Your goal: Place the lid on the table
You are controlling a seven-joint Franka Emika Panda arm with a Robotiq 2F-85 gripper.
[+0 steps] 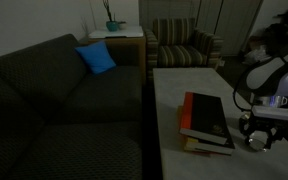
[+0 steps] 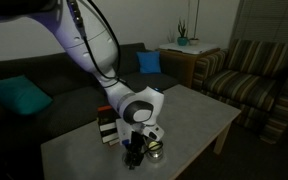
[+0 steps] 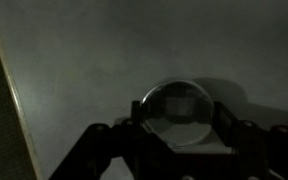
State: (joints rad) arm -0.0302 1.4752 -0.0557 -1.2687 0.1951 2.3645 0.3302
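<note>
Your wrist view tells you the most. The lid (image 3: 179,112), a small round clear piece with a shiny raised centre, sits between the two fingers (image 3: 227,120) of the end effector (image 3: 181,122). The pads look pressed against its rim on either side, spread no wider than the lid itself. Under it lies the pale top of the desk (image 3: 94,60), with a soft shadow just beside the lid. From here you cannot tell whether the lid touches the surface or hangs just above it.

The exterior views give you what the wrist camera does not. In an exterior view the end effector (image 2: 136,152) points down close to the desk's (image 2: 199,110) edge nearest that camera. There the lid (image 2: 156,151) shows only as a small glint low beside the fingers. The book stack (image 2: 108,126) lies just beside the arm, apart from the lid. In an exterior view the end effector (image 1: 256,136) is low beyond the book stack (image 1: 206,122), and the lid can be made out there as a clear round piece between the fingers. Both exterior views show the dark sofa (image 1: 54,110) alongside the desk, with a blue cushion (image 1: 96,58) on it.
</note>
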